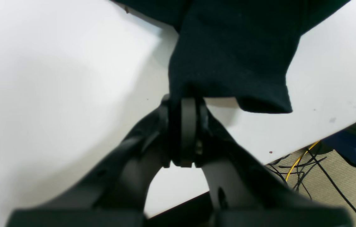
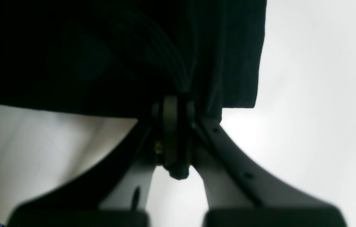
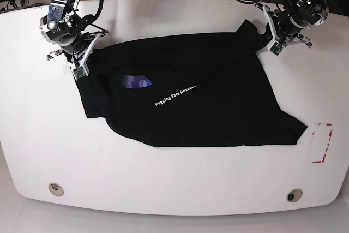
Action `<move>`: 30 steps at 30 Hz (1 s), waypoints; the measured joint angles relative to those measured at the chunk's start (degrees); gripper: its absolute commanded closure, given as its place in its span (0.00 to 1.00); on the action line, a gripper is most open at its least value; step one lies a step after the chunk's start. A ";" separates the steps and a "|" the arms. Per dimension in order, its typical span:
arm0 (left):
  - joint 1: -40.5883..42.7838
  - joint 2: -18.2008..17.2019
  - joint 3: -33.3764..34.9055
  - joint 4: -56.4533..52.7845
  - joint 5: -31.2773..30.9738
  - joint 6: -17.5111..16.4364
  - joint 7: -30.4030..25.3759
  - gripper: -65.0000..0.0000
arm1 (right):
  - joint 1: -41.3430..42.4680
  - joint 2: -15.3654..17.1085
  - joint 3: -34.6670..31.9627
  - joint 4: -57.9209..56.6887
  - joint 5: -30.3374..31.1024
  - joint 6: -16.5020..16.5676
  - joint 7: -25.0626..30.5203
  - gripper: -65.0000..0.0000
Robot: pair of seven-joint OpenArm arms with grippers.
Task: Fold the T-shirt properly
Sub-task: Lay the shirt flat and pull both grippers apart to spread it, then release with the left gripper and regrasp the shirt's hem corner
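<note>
The black T-shirt (image 3: 191,99) lies spread on the white table (image 3: 174,184), partly folded over itself. A strip of white lettering and a purple-blue patch of its print show. At the shirt's far right corner my left gripper (image 3: 268,41) is shut on the fabric. In the left wrist view its jaws (image 1: 186,101) pinch a hanging fold of the T-shirt (image 1: 234,56). My right gripper (image 3: 82,69) is shut on the shirt's far left corner. The right wrist view shows that gripper (image 2: 175,101) clamped on the dark cloth (image 2: 102,53).
A red dashed rectangle (image 3: 323,143) is marked near the table's right edge. Two round holes (image 3: 55,188) (image 3: 294,195) sit near the front edge. Cables (image 1: 301,160) lie on the floor beyond the table edge in the left wrist view.
</note>
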 measured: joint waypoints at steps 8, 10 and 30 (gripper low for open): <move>-0.04 -0.11 0.00 0.00 0.09 0.00 -0.15 0.57 | -0.42 0.00 -0.09 -1.57 0.00 0.00 0.04 1.00; -0.07 -0.37 0.00 -0.04 0.00 0.00 -0.20 0.42 | -0.70 0.00 -0.17 -1.57 0.00 0.00 0.11 1.00; -28.41 -2.38 -16.11 -14.47 0.87 0.28 0.09 0.38 | -0.37 0.07 -0.04 -1.66 -0.07 0.02 0.00 1.00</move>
